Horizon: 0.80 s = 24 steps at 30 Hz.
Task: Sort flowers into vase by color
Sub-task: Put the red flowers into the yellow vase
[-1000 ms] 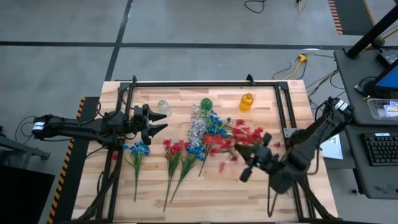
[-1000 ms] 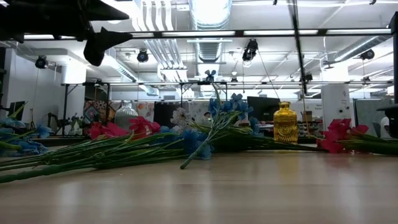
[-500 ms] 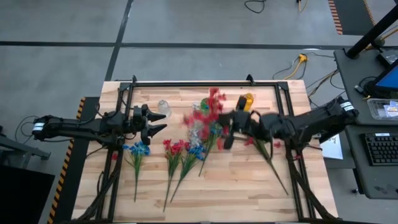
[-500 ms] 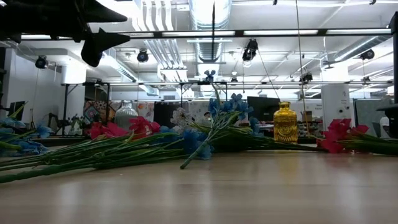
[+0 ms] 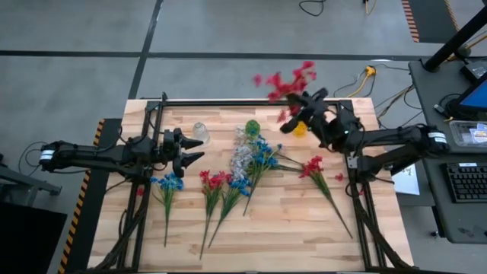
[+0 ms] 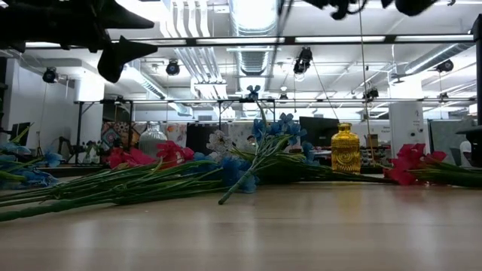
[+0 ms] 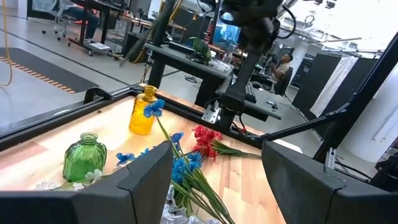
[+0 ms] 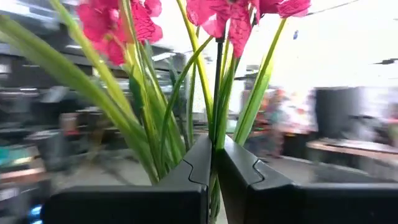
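My right gripper (image 5: 298, 106) hangs over the table's far right, just above the yellow vase (image 5: 301, 129), and is shut on a red flower spray (image 5: 285, 80) whose blossoms reach past the far edge. My left gripper (image 5: 192, 150) waits open at mid-left, level, with nothing between its fingers (image 7: 149, 180). The green vase (image 5: 252, 127) and the clear vase (image 5: 199, 131) stand along the far side. Blue (image 5: 169, 183), red (image 5: 213, 181) and mixed blue and white flowers (image 5: 255, 152) lie flat on the table, and another red spray (image 5: 313, 166) lies at the right. My right gripper pinches several thin green stems (image 8: 214, 134) of the red spray between its two fingers, below the blossoms (image 8: 217, 15). The fingers slant up toward the table's far edge, and the stems cross them. The spray is lifted clear of the table, blossoms uppermost.
A black frame rail (image 5: 251, 101) runs along the far edge and down both sides. The near half of the wooden table (image 5: 281, 236) holds only long stems. Desks and equipment stand beyond the right edge (image 5: 464, 137).
My right gripper has swung from the near right of the table across the middle flowers to the far edge by the yellow vase, tipping upward. It has carried the red spray up clear of the table. One red spray stayed lying at the right.
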Motion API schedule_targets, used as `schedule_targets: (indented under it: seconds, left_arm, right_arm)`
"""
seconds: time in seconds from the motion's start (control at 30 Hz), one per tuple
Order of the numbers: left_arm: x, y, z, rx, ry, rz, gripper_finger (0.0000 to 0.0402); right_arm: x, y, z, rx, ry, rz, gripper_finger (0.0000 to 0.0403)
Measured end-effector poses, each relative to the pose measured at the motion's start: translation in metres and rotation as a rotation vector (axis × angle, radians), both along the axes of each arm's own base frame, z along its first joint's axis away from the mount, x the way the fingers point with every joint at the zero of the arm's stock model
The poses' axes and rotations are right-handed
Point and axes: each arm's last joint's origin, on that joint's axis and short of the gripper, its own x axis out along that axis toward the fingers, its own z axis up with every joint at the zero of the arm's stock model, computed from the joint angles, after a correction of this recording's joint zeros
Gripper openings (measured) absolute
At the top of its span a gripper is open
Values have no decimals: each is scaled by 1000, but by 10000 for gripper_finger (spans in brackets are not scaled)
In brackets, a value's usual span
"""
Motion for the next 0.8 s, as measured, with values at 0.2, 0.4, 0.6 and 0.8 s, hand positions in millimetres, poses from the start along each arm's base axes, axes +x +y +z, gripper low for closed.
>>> schedule_targets:
  seconds: [0.2, 0.4, 0.6, 0.8]
  left_arm:
    - [0, 0, 0, -2, 1, 0, 235]
    - [0, 0, 0, 5, 2, 0, 235]
    - [0, 0, 0, 8, 2, 0, 235]
    - [0, 0, 0, 44, 8, 1, 235]
  right_arm:
    - [-28, -7, -15, 134, 102, -310, 12]
    - [-46, 1, -11, 209, 87, -343, 12]
    - [-63, 3, -2, 229, 66, -394, 12]
    - [-71, 3, -10, 271, 86, -440, 12]
